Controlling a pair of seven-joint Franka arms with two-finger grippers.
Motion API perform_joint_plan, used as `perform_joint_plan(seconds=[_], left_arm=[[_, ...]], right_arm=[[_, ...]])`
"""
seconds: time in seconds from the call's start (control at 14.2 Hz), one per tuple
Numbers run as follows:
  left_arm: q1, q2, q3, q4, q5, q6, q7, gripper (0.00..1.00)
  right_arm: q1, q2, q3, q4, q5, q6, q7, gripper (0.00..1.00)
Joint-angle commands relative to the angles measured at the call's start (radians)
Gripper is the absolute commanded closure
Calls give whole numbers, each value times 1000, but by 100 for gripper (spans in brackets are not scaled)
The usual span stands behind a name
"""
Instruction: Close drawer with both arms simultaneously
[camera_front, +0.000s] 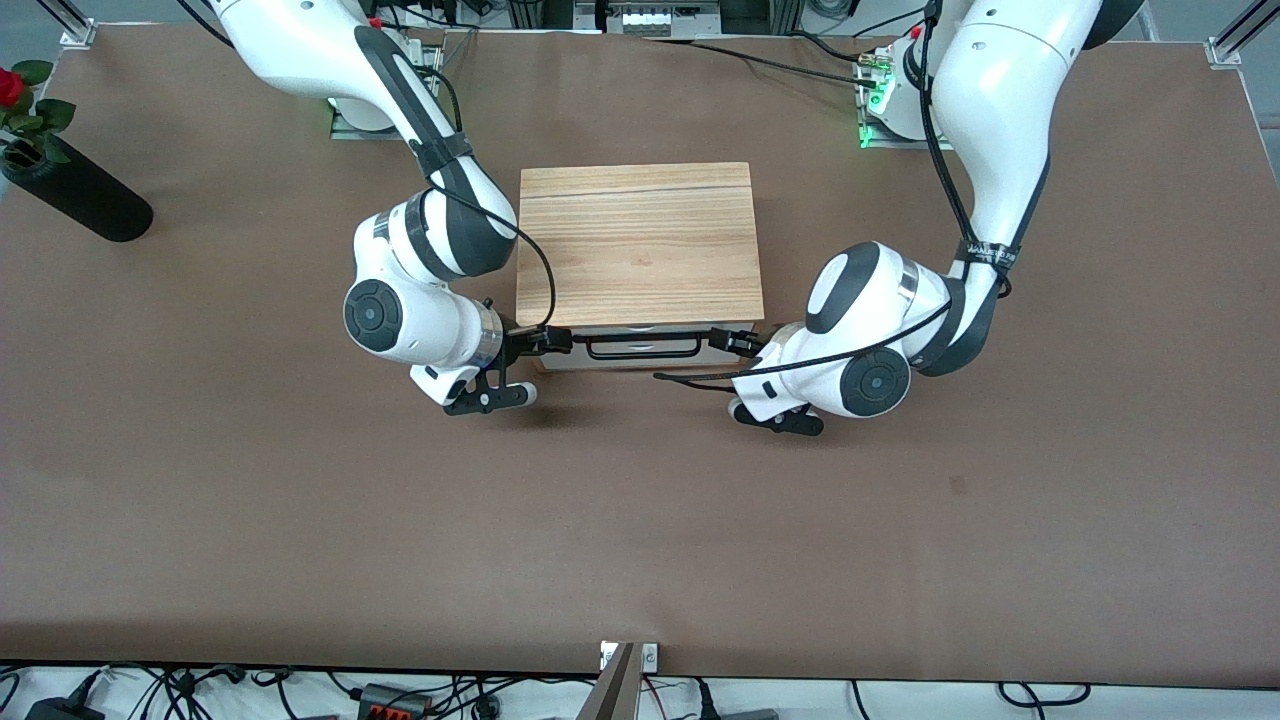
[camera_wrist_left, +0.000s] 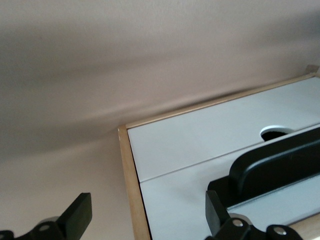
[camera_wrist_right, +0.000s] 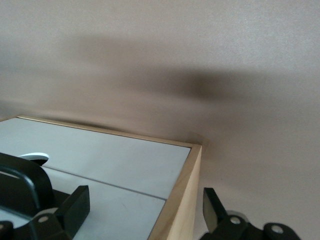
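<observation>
Drawer (camera_front: 640, 352) front mostly hidden under box top (camera_front: 638, 243), left hand (camera_front: 735, 343) open, right hand (camera_front: 545, 341) open

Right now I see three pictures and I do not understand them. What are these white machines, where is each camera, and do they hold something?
Two white robot arms work at a brown table. One picture looks down from a high camera; the other two come from cameras on the wrists. A wooden box stands mid-table, its drawer nearly shut. The right gripper and left gripper sit at the ends of the black handle, both open, each straddling a front corner of the box, holding nothing. A black vase with a rose lies at the right arm's end.
</observation>
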Motion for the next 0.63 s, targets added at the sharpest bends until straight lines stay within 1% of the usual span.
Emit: perform_joint_plan(seconds=[0.0,0.07,0.28,0.35,0.42,0.56], left_arm=[[16,-17,7,22,-14,20,5,0],[29,-18,7,24,-14,37,7,0],[35,-21,8,27,-11,74,7,0],[38,-24,10,41,-8,80,7,0],[50,-24,10,79,-5,77,0,0],[96,-29,10,122,-2,69,0,0]], right_arm=[[-8,-26,-2,39,-15,-110,-9,0],[-7,-30,-15,64,-46,-136,-9,0],[-8,-68,-61,140,-177,-231,-9,0],[-8,-85,-87,157,-211,-272,-10,0],[-10,-103,-116,185,-251,-319,-10,0],[-10,-140,-179,235,-311,-389,-16,0]])
